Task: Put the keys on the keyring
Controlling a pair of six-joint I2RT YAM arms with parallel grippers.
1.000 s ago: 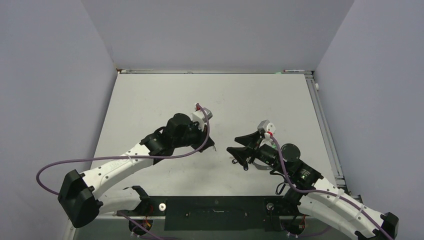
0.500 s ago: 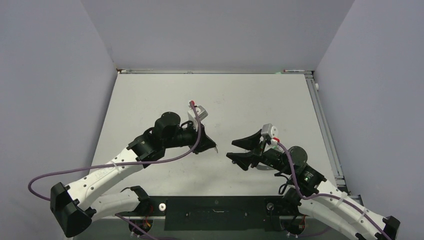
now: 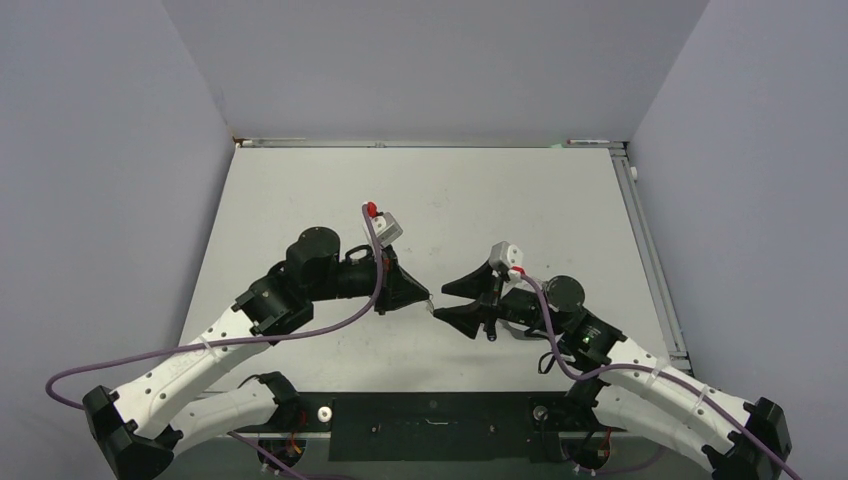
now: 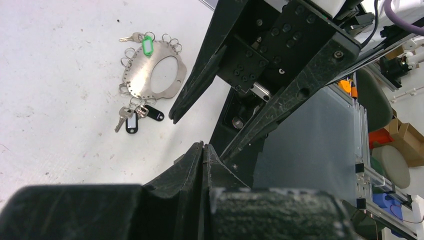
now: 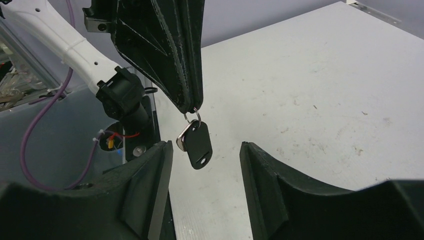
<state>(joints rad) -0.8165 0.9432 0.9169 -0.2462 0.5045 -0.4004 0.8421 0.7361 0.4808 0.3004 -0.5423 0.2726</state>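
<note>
Converging: my left hand (image 5: 190, 102), pinched shut, now dangles black key (image 5: 196, 145) inside my open, empty right hand (image 3: 440, 300) (handover next?).

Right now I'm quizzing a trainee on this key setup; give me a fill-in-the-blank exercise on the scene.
The left arm's jaws are ___ on a small silver split ring.
From it hangs a key with a flat ___ plastic head.
The right arm's jaws stand ___ either side of that key.
The flat silver metal plate carries a small ___ plastic tag.
Missing: shut, black, open, green.
</note>
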